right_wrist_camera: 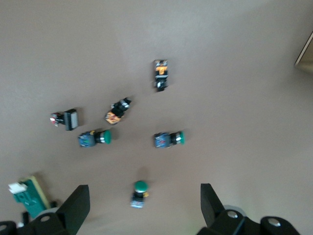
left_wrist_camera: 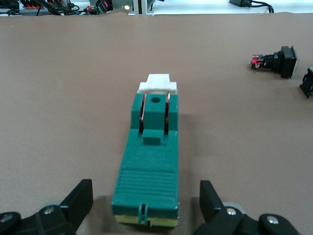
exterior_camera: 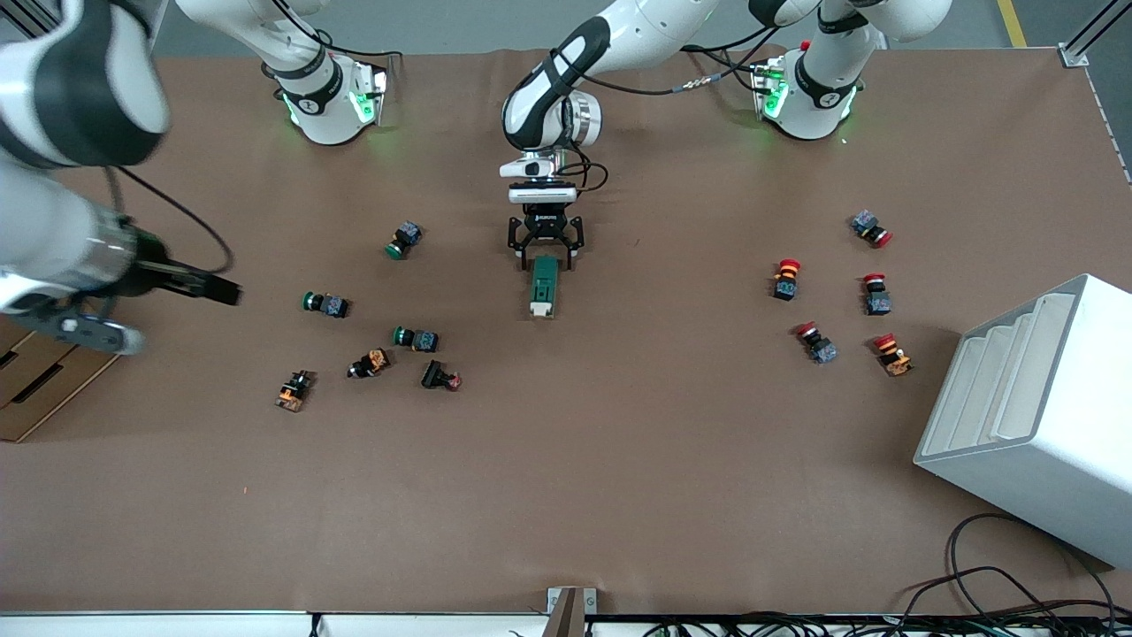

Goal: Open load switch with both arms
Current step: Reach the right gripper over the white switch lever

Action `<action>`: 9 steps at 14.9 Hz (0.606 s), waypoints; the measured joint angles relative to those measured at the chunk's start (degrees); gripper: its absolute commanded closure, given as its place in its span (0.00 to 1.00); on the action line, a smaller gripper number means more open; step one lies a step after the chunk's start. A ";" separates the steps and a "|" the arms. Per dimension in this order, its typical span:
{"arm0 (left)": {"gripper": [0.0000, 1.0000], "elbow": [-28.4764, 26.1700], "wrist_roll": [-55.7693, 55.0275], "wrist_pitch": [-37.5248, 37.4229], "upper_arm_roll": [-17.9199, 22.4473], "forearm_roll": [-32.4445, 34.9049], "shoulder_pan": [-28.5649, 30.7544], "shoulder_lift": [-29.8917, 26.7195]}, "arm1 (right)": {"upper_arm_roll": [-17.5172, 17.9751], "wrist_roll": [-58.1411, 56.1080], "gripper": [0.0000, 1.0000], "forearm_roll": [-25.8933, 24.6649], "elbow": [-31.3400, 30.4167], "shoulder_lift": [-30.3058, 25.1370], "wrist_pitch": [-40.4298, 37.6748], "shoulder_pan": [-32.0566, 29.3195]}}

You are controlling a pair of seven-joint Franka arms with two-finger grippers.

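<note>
The load switch (exterior_camera: pixel 544 287) is a dark-green block lying flat at the table's middle. Its white lever (exterior_camera: pixel 539 310) is at the end nearer to the front camera. My left gripper (exterior_camera: pixel 546 254) is low at the switch's other end and open. Its black fingers (left_wrist_camera: pixel 80 200) straddle that end (left_wrist_camera: pixel 149 161) with a gap on each side. My right gripper (exterior_camera: pixel 232 292) hangs high over the right arm's end of the table, open and holding nothing. The right wrist view looks down on scattered buttons, with a green push button (right_wrist_camera: pixel 140 192) far below my right gripper (right_wrist_camera: pixel 142 205) and the switch (right_wrist_camera: pixel 27 196) at its edge.
Several green and orange push buttons (exterior_camera: pixel 416 338) lie toward the right arm's end. Several red push buttons (exterior_camera: pixel 785 279) lie toward the left arm's end. A white stepped box (exterior_camera: pixel 1035 416) stands by them, nearer to the front camera. Cardboard (exterior_camera: pixel 35 389) sits at the table's edge.
</note>
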 measured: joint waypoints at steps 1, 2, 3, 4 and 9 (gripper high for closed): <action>0.03 0.00 -0.01 -0.26 -0.02 0.18 -0.10 0.04 | 0.10 5.91 0.00 0.74 -0.04 1.04 0.75 2.08; 0.03 -0.01 -0.01 -0.37 -0.02 0.19 -0.21 0.04 | 0.17 11.95 0.00 1.59 -0.06 2.24 1.97 4.19; 0.03 -0.03 -0.01 -0.42 -0.02 0.19 -0.31 0.04 | 0.23 17.80 0.00 2.08 -0.09 3.54 3.31 6.31; 0.03 -0.05 -0.01 -0.58 -0.02 0.19 -0.40 0.05 | 0.28 22.71 0.00 2.49 -0.11 4.85 4.41 8.27; 0.02 -0.18 -1.79 -3.60 0.00 1.30 -1.39 0.86 | 0.33 42.35 0.00 4.31 -0.17 11.32 9.89 15.62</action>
